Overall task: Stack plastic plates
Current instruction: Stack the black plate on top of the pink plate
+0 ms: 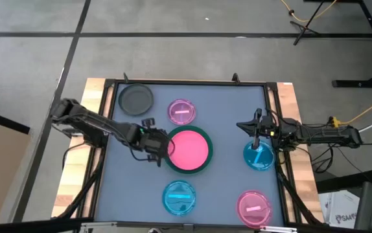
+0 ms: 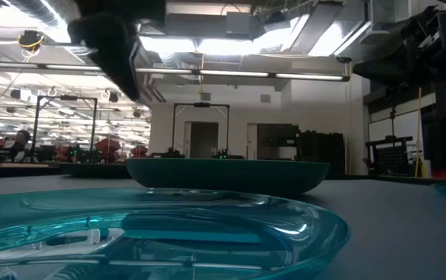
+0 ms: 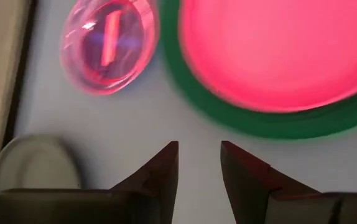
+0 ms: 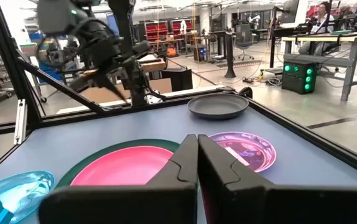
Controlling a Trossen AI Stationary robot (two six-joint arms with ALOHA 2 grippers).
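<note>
A large dark green plate (image 1: 201, 166) lies mid-table with the opaque pink plate (image 1: 188, 149) resting inside it. The dark grey plate (image 1: 136, 98) sits at the far left. One translucent magenta plate (image 1: 181, 111) lies behind the green one and another (image 1: 253, 207) lies near right. The blue plates lie at near centre (image 1: 179, 197) and at right (image 1: 259, 156). My left gripper (image 1: 160, 153) (image 3: 199, 149) is open by a narrow gap. It hovers over bare table just left of the green plate's rim (image 3: 253, 124). My right gripper (image 1: 256, 129) (image 4: 197, 140) is shut and empty, beside the right blue plate.
The table has a dark raised frame (image 1: 186, 82) with wooden side strips (image 1: 93, 103). Bare grey surface lies between the plates. In the low view the near blue plate (image 2: 130, 233) fills the foreground, with the green plate (image 2: 227, 176) behind it.
</note>
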